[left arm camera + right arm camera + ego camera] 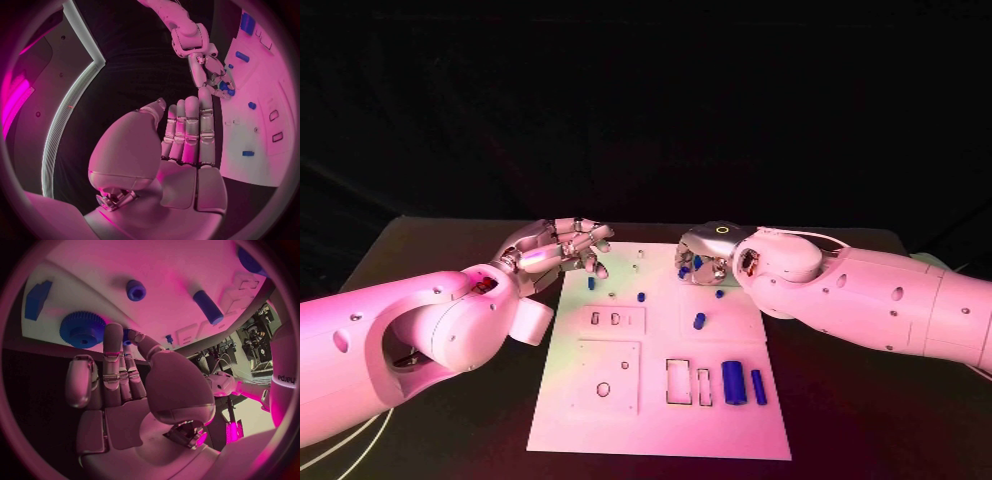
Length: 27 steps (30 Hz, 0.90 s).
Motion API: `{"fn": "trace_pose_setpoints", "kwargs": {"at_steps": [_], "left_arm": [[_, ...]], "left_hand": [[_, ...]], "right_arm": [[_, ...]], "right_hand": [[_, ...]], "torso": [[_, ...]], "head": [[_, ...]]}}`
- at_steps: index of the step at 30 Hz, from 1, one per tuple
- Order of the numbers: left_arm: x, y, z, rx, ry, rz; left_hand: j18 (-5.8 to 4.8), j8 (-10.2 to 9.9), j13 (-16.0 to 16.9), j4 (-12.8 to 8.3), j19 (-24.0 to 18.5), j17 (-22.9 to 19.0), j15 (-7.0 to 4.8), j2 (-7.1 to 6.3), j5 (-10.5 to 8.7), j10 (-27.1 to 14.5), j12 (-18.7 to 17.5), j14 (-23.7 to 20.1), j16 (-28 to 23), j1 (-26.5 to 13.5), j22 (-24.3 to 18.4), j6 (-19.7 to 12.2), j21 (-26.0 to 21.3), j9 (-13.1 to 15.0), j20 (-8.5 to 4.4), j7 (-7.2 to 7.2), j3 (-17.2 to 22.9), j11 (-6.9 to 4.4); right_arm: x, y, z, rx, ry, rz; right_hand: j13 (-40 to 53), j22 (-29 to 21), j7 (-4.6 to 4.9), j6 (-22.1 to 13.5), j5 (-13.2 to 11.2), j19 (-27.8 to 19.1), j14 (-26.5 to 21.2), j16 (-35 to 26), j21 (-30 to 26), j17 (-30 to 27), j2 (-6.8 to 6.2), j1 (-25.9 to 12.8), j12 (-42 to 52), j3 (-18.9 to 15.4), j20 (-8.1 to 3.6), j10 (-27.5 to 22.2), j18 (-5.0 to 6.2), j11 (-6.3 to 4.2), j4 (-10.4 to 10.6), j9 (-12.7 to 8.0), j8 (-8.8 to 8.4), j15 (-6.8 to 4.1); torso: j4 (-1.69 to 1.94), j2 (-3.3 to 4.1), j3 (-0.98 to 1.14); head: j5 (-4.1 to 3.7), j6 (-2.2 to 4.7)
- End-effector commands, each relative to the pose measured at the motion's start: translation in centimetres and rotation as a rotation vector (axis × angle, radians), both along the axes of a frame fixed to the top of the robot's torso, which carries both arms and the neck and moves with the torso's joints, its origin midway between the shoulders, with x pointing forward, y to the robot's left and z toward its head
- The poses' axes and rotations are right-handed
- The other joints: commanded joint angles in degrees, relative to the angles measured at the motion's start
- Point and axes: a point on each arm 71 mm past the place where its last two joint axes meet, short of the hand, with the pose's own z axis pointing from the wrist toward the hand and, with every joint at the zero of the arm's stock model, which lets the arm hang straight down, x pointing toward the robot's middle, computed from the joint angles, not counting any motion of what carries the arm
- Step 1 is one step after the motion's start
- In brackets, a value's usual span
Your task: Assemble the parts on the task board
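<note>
Right wrist view shows my right hand (119,385) pinching a small blue part (128,335) beside the gear (82,329) on the task board (661,420), so I should seat it slowly while my left hand (560,250) hovers open.

The head camera is looking down on the task board (661,400); each wrist camera is sitting close behind its own hand, facing that board.

Readable text: part of a word in grey letters, seemingly "harpa", upside down and possibly cut off.
Location: on the white arm (284,385) at the rim of the right wrist view.
Task board (661,400): no readable markings.
</note>
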Motion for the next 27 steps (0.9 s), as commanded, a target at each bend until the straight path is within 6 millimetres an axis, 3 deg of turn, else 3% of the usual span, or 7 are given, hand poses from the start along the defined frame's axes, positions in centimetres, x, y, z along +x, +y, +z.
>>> {"fn": "trace_pose_setpoints", "kwargs": {"at_steps": [1, 13, 27], "left_arm": [[-0.06, -0.11, 0.15, -0.01, -0.002, -0.012], [0.06, 0.08, 0.18, -0.004, 0.0, -0.003], [0.17, 0.16, 0.18, -0.002, 0.0, 0.001]], "left_hand": [[0.25, -0.29, -0.31, -0.49, -0.29, -0.15, -0.04, -0.68, 0.04, -0.17, -0.4, 0.41, -0.42, 0.57, -0.09, -0.45, 0.11, -0.19, 0.15, 0.02, 0.38, 0.07], [0.26, -0.35, -0.69, -0.93, -0.26, -0.3, -0.05, -0.95, 0.03, -0.09, -0.61, 0.52, -0.47, 0.98, -0.1, -0.41, 0.19, -0.4, 0.14, 0.06, 0.54, 0.08], [0.25, -0.57, -1.12, -0.95, -0.25, -0.43, 0.02, -0.96, 0.02, -0.25, -1.0, 0.59, -0.53, 0.93, -0.11, -0.54, 0.24, -0.66, 0.15, 0.19, 0.67, 0.21]], "right_arm": [[-0.04, -0.08, -0.2, -0.025, 0.007, 0.002], [-0.03, -0.2, -0.2, -0.028, 0.004, -0.001], [-0.09, 0.06, 0.72, 0.021, -0.049, -0.011]], "right_hand": [[-0.14, 0.08, 0.0, 0.44, -0.32, 0.35, -0.12, 0.41, 0.29, 0.1, -0.26, 0.46, 0.35, 0.46, 0.04, 0.44, -1.06, -0.21, -0.02, 0.11, -0.16, -0.02], [-0.49, 1.78, -0.63, 2.86, -0.63, 1.01, -0.39, 1.69, 1.22, 0.79, -0.28, 0.04, 0.76, 1.93, -0.16, 2.41, -1.31, -0.77, 0.73, 1.2, 0.76, -0.35], [-0.79, 3.24, -0.7, 3.73, -0.56, 1.72, -0.35, 3.44, 2.03, 2.24, -0.06, 0.35, 0.7, 3.1, -0.37, 3.5, -1.58, -1.0, 1.04, 1.82, 1.02, -0.56]], "torso": [[-0.04, 0.08, 0.01], [-0.05, 0.21, -0.01], [-0.03, 0.25, -0.09]], "head": [[0.0, -0.27], [-0.14, -0.5], [0.15, -0.17]]}}
